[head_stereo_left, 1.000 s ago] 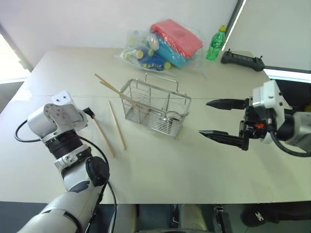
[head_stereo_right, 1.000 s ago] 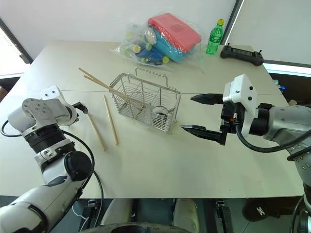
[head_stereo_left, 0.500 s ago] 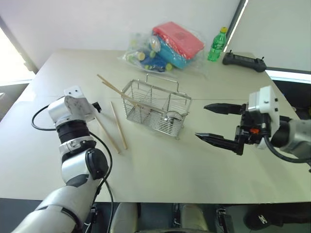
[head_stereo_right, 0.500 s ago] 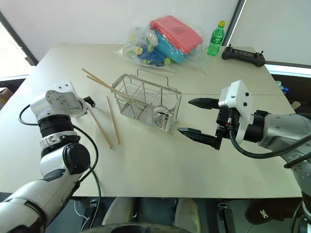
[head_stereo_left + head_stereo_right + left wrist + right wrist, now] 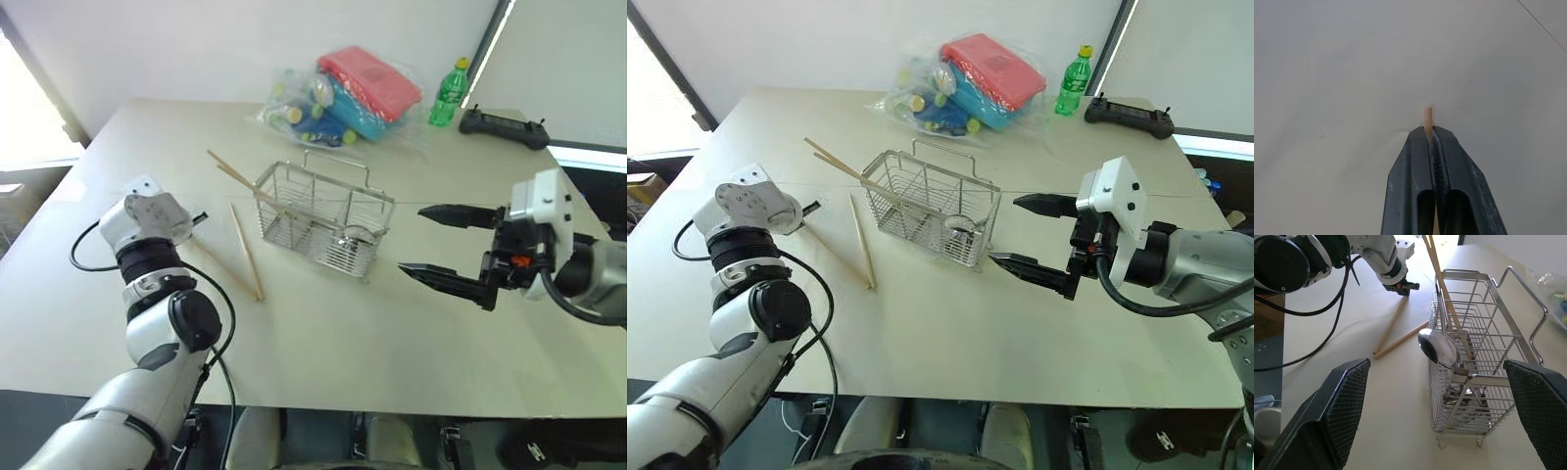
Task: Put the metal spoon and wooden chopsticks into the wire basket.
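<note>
The wire basket [image 5: 294, 211] stands mid-table with the metal spoon [image 5: 1439, 347] upright in its right end. Two wooden chopsticks [image 5: 233, 174] lean out of its far left corner. Two more lie on the table left of it: a loose one [image 5: 862, 243], and one [image 5: 838, 255] whose far end is pinched by my left gripper [image 5: 199, 217]. That stick's tip [image 5: 1428, 116] pokes out past the shut fingers [image 5: 1415, 161]. My right gripper [image 5: 439, 243] hovers open to the right of the basket, holding nothing.
A plastic bag of red and blue items [image 5: 348, 93] lies at the back of the table. A green bottle [image 5: 451, 90] and a black controller [image 5: 500, 125] are at the back right. Bare tabletop lies in front of the basket.
My left gripper has gone from open to shut, down at the table on the end of a chopstick. The right arm has kept still. The camera view has shifted a little.
</note>
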### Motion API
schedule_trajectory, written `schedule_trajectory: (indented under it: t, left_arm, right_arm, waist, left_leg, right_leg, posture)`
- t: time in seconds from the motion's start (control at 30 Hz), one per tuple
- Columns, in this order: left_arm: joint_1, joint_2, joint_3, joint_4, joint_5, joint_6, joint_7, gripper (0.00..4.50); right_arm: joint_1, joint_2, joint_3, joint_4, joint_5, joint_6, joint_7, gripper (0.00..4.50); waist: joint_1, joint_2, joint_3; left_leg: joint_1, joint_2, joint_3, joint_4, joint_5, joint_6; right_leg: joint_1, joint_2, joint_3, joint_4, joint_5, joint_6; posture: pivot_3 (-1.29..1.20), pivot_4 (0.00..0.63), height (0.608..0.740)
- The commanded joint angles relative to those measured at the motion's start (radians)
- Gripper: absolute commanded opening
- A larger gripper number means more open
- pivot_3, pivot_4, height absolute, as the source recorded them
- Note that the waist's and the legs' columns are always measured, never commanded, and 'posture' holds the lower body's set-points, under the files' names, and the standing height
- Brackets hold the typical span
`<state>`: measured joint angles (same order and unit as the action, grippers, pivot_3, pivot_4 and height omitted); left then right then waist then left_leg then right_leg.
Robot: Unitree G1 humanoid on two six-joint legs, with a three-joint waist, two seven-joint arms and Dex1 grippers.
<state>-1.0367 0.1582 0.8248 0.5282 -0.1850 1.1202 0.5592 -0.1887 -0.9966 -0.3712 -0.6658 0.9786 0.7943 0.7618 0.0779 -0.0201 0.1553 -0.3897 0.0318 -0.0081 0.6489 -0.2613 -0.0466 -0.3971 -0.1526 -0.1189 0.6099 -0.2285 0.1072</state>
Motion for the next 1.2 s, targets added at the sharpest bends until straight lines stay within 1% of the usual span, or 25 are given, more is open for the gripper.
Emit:
schedule_trajectory:
  t: [0.03, 0.27, 0.37, 0.4, 0.47, 0.5, 0.57, 0.63, 0.73, 0.8, 0.9, 1.0, 1.07, 1.2]
  left_arm:
    - [0.015, -0.053, 0.032, 0.058, -0.053, 0.033, 0.020, 0.03]
    - [0.008, -0.018, 0.026, 0.064, -0.079, 0.018, 0.029, 0.03]
    - [-0.017, 0.047, 0.002, 0.081, -0.085, -0.036, -0.007, 0.03]
    - [-0.032, 0.086, -0.018, 0.099, -0.087, -0.075, -0.044, 0.03]
    - [-0.068, 0.158, -0.061, 0.131, -0.094, -0.160, -0.142, 0.03]
    - [-0.083, 0.195, -0.091, 0.145, -0.094, -0.208, -0.203, 0.03]
    - [-0.103, 0.284, -0.193, 0.174, -0.061, -0.347, -0.366, 0.03]
    - [-0.127, 0.359, -0.255, 0.207, -0.052, -0.460, -0.506, 0.03]
    - [-0.184, 0.453, -0.323, 0.252, -0.056, -0.644, -0.718, 0.03]
    - [-0.223, 0.483, -0.356, 0.256, -0.062, -0.757, -0.831, 0.03]
    - [-0.322, 0.495, -0.375, 0.247, -0.105, -0.849, -0.956, 0.03]
    - [-0.386, 0.461, -0.408, 0.199, -0.138, -0.868, -1.040, 0.03]
    - [-0.391, 0.388, -0.403, 0.086, -0.226, -0.779, -1.048, 0.03]
    - [-0.324, 0.275, -0.432, -0.143, -0.315, -0.676, -1.018, 0.03]
  right_arm:
    - [-0.019, -0.014, -0.039, -0.011, 0.019, -0.007, -0.004, 4.50]
    - [-0.034, -0.013, -0.028, 0.001, 0.017, -0.011, -0.009, 4.50]
    - [-0.034, -0.008, -0.023, 0.003, 0.015, -0.012, -0.011, 4.50]
    - [-0.032, -0.008, -0.024, 0.005, 0.014, -0.012, -0.009, 4.50]
    - [-0.023, -0.012, -0.031, 0.012, 0.013, -0.010, -0.001, 4.50]
    - [-0.018, -0.014, -0.036, 0.015, 0.015, -0.007, 0.002, 4.50]
    - [-0.006, -0.019, -0.047, 0.018, 0.017, -0.002, 0.008, 4.50]
    - [0.003, -0.022, -0.055, 0.017, 0.022, 0.004, 0.008, 4.50]
    - [0.022, -0.023, -0.068, 0.008, 0.027, 0.012, 0.007, 4.50]
    - [0.036, -0.020, -0.077, 0.007, 0.025, 0.014, 0.006, 4.50]
    - [0.047, -0.011, -0.078, -0.004, 0.028, 0.018, -0.012, 4.50]
    - [0.057, -0.002, -0.084, -0.017, 0.041, 0.022, -0.030, 4.50]
    - [0.070, 0.004, -0.089, -0.034, 0.049, 0.022, -0.045, 4.50]
    - [0.087, 0.011, -0.100, -0.059, 0.066, 0.023, -0.074, 4.50]
  waist:
    - [0.001, 0.000, 0.000]
    - [0.004, 0.000, 0.000]
    - [0.007, 0.000, 0.000]
    - [0.007, -0.001, 0.000]
    - [0.002, -0.003, 0.002]
    - [-0.005, -0.007, 0.004]
    - [-0.016, -0.014, 0.008]
    - [-0.022, -0.015, 0.008]
    - [-0.031, -0.014, 0.008]
    - [-0.033, -0.014, 0.008]
    - [-0.031, -0.015, 0.008]
    - [-0.035, -0.014, 0.008]
    - [-0.036, -0.014, 0.008]
    - [-0.038, -0.013, 0.008]
  left_leg:
    - [0.000, 0.000, 0.000, 0.000, 0.000, 0.000]
    - [0.000, 0.000, 0.000, 0.000, 0.000, 0.000]
    - [0.000, 0.000, 0.000, 0.000, 0.000, 0.000]
    - [0.000, 0.000, 0.000, 0.000, 0.000, 0.000]
    - [0.000, 0.001, 0.000, -0.001, 0.000, 0.000]
    - [-0.001, 0.001, 0.000, -0.001, 0.000, 0.000]
    - [-0.004, 0.002, 0.000, -0.002, 0.000, -0.001]
    - [-0.006, 0.002, 0.001, -0.002, 0.001, -0.001]
    - [-0.009, 0.002, 0.002, -0.003, 0.001, -0.001]
    - [-0.010, 0.002, 0.002, -0.004, 0.000, -0.001]
    - [-0.011, 0.002, 0.001, -0.005, 0.000, -0.001]
    - [-0.014, 0.002, 0.001, -0.003, 0.000, 0.000]
    - [-0.014, 0.001, 0.001, -0.002, 0.000, 0.000]
    - [-0.014, 0.001, 0.001, -0.002, -0.001, 0.001]
  right_leg:
    - [0.000, 0.000, 0.000, 0.000, 0.000, 0.000]
    - [0.000, 0.000, 0.000, 0.000, 0.000, 0.000]
    - [0.000, 0.000, 0.000, 0.000, 0.000, 0.000]
    - [-0.001, 0.001, 0.000, 0.000, 0.000, 0.000]
    - [-0.002, 0.001, -0.001, 0.000, 0.000, 0.000]
    - [-0.003, 0.001, -0.001, 0.000, 0.000, -0.001]
    - [-0.007, 0.002, -0.001, 0.001, 0.000, -0.001]
    - [-0.009, 0.002, -0.001, 0.001, 0.003, -0.004]
    - [-0.011, 0.002, -0.001, -0.002, 0.003, -0.004]
    - [-0.010, 0.001, -0.001, -0.003, 0.003, -0.003]
    - [-0.009, 0.002, -0.003, -0.006, 0.003, -0.003]
    - [-0.009, 0.002, -0.003, -0.011, 0.005, 0.001]
    - [-0.008, 0.001, -0.003, -0.013, 0.007, 0.003]
    - [-0.007, 0.001, -0.003, -0.013, 0.007, 0.004]
  posture:
    - [0.00, 0.150, 0.678]
    - [0.00, 0.150, 0.678]
    - [0.00, 0.150, 0.678]
    - [0.00, 0.150, 0.678]
    - [0.00, 0.150, 0.678]
    - [0.00, 0.150, 0.678]
    - [0.00, 0.150, 0.678]
    - [0.00, 0.150, 0.678]
    - [0.00, 0.150, 0.678]
    - [0.00, 0.150, 0.678]
    - [0.00, 0.150, 0.678]
    - [0.00, 0.150, 0.678]
    - [0.00, 0.150, 0.678]
    - [0.00, 0.150, 0.678]
